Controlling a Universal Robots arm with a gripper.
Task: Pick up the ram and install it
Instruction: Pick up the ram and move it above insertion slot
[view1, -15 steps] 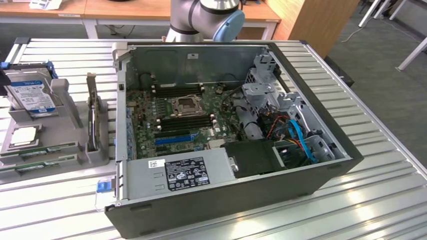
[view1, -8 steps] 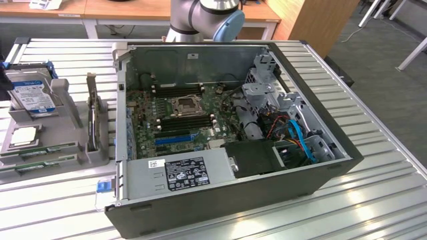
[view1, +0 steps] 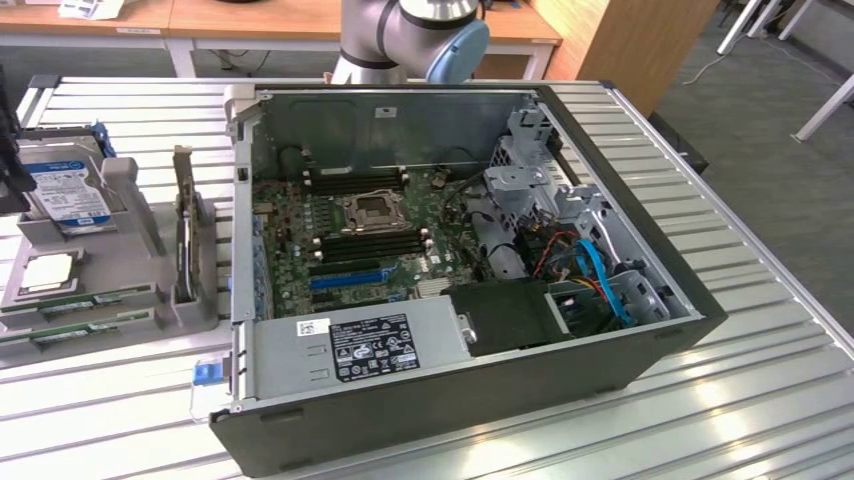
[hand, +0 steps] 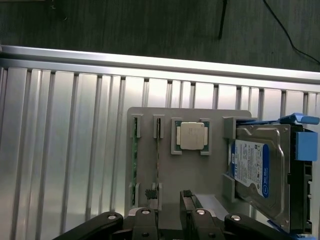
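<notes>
Two ram sticks stand on edge in slots of a grey holder (hand: 165, 175); one green stick (hand: 134, 160) lies further from my fingers, the other (hand: 158, 150) nearer. In the exterior view the same sticks (view1: 74, 300) lie at the holder's front, at the view's left. My gripper (hand: 168, 197) hovers above the holder, open, with nothing between its fingers (hand: 149, 196). The nearer stick's end lies just beside one finger. The motherboard (view1: 360, 225) sits in the open computer case (view1: 467, 400), with long black slots (view1: 374, 243) and a blue slot (view1: 350, 277).
The holder also carries a processor (hand: 192, 136) and a blue-labelled hard drive (hand: 257, 172). An upright card (view1: 183, 230) stands in the holder beside the case. Everything rests on a slatted metal table (view1: 747, 400). The power supply (view1: 360, 345) and blue cables (view1: 607, 285) crowd the case.
</notes>
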